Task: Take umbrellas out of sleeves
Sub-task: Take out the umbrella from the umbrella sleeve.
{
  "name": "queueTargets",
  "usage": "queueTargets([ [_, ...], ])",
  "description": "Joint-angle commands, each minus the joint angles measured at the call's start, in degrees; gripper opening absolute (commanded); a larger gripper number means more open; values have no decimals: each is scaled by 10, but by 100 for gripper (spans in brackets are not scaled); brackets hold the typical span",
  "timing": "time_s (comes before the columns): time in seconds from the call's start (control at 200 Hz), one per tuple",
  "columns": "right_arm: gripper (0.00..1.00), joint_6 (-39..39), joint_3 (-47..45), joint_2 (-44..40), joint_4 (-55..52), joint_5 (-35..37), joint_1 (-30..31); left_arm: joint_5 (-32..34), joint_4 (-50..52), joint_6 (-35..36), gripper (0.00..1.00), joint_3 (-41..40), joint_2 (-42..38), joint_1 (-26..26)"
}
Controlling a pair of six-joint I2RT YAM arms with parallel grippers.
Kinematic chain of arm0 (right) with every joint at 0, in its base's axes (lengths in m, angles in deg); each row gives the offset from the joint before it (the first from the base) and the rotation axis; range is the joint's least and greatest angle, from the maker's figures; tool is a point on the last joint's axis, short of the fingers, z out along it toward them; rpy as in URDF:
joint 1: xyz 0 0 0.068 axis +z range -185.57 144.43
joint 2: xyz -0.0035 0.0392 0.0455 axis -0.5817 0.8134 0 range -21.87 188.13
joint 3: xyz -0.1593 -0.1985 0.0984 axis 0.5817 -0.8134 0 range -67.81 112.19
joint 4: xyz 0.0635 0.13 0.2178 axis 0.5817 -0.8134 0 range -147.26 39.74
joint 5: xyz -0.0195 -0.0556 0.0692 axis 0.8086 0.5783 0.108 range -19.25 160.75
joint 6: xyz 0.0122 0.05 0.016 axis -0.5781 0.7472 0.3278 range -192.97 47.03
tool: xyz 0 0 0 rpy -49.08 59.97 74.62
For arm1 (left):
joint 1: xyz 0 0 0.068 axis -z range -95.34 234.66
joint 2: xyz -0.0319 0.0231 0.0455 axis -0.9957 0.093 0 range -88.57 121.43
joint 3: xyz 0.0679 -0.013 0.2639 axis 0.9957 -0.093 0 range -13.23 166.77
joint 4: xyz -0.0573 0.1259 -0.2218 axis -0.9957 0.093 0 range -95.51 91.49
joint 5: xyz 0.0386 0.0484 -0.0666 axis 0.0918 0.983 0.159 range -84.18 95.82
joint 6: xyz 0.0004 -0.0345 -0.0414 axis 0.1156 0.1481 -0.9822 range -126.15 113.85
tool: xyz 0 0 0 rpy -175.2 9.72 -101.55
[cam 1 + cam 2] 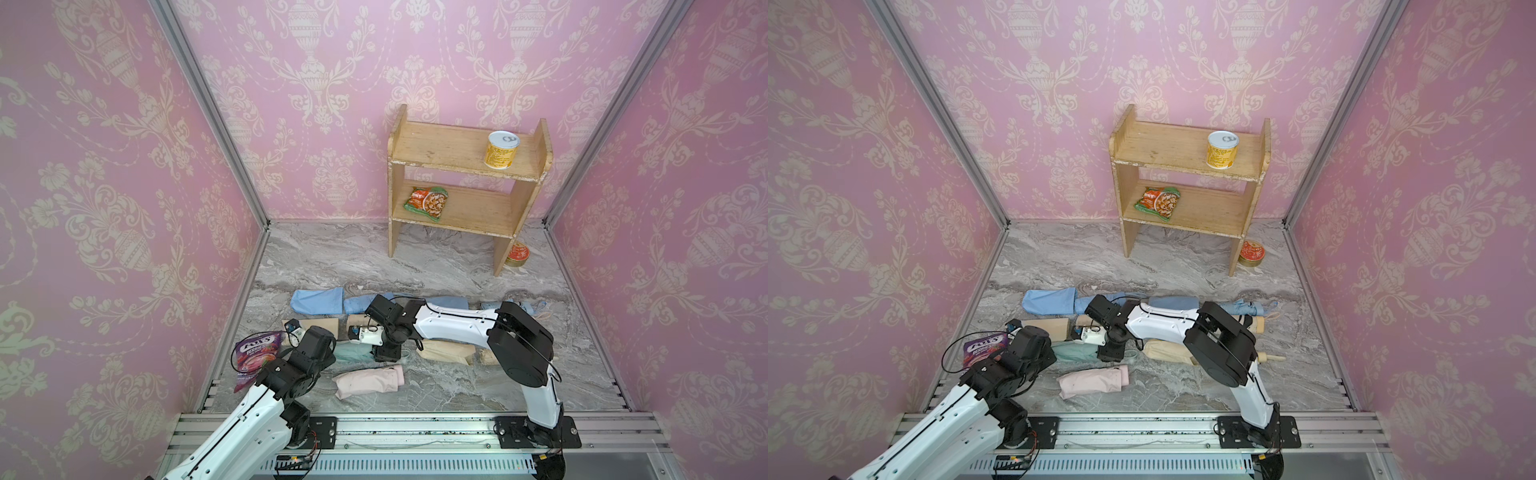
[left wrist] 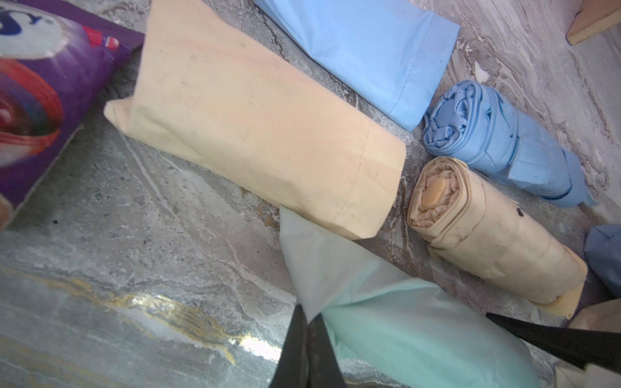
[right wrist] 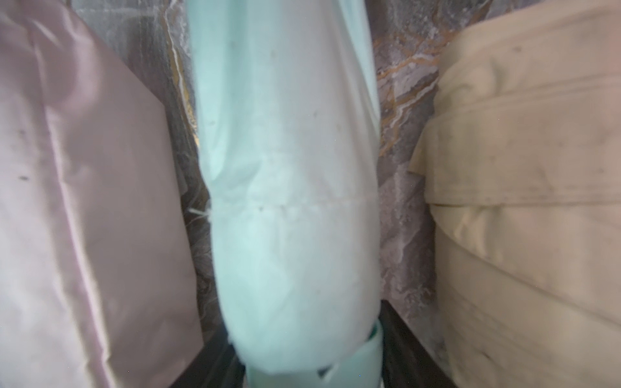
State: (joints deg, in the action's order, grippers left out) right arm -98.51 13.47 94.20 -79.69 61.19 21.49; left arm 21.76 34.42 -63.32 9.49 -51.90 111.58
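You can read one label clearly: the purple candy bag point(image 1: 255, 353) at the left edge of the table says "FOX'S BERRIES". The yellow can point(image 1: 502, 149) on the top board of the wooden shelf point(image 1: 449, 153) carries print that is too small to read. So do the orange-and-green snack packet point(image 1: 426, 202) on the lower board and the red tin point(image 1: 517, 254) by the shelf's leg.

Your left gripper point(image 2: 307, 315) has its fingers point(image 2: 295, 352) pressed together on the pointed closed corner of the mint sleeve point(image 2: 386, 319), pinching the fabric.

Your right gripper point(image 3: 312, 362) stands partly open at the sleeve's other end. One black finger point(image 3: 403, 336) sits on each side, against the handle end of the mint umbrella point(image 3: 369, 349) where it pokes out of the sleeve's mouth.

The mint sleeve stretches between the two grippers, its pinched corner lifted off the marble table. The pink sleeve point(image 1: 370, 380) is just on its near side and a cream roll point(image 3: 521, 201) on its far side.

Behind the pinched corner lie an empty cream sleeve point(image 2: 262, 121) and an empty blue sleeve point(image 2: 369, 50). A bare cream umbrella point(image 2: 487, 242) and a bare blue umbrella point(image 2: 497, 141) lie just beyond their open ends.
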Motion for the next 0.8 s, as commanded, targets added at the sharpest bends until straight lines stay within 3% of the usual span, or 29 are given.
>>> queueTargets([
  [0.0, 49, -14, 4, -7, -17, 12, -6, 18, 9, 31, 0, -1, -6, -29],
  [0.796, 48, -21, -16, -17, 5, 31, -24, 49, 3, 54, 0, 4, 3, -67],
])
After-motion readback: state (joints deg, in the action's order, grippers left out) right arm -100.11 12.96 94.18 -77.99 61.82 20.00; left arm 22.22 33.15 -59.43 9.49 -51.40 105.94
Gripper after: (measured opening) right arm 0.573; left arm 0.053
